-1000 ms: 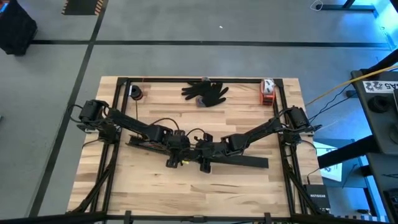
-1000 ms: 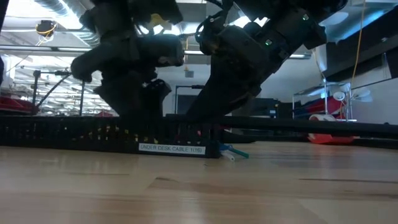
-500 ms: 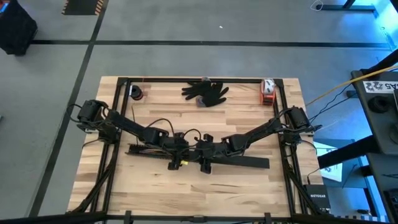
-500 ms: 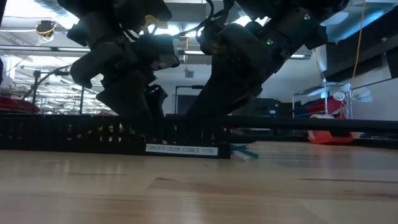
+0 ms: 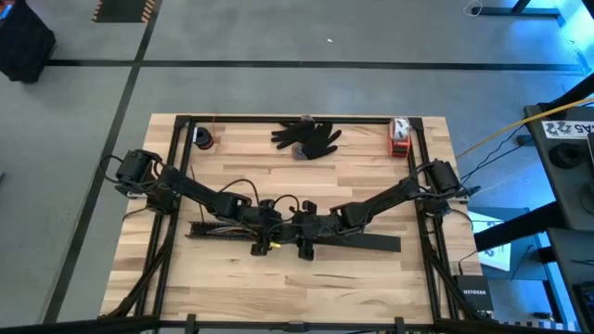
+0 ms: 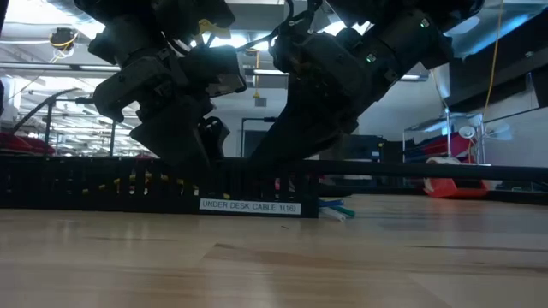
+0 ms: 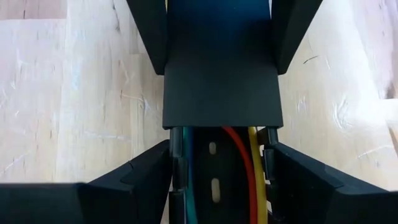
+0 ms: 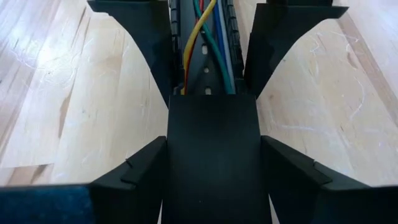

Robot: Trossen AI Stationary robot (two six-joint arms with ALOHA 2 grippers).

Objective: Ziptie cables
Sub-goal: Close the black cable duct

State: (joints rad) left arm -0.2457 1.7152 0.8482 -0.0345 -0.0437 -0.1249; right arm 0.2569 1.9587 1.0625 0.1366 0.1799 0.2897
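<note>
One wooden table [image 5: 278,278], grey floor [image 5: 278,83] around

Right end effector [image 8: 211,171] fingers [image 8: 140,168] straddle black channel [image 8: 211,143]; cables [image 8: 208,37] inside.

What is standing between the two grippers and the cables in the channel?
A black cover lies over the slotted channel where the jaws of the left gripper and right gripper straddle it. The cables show only beyond the cover's edge.
</note>
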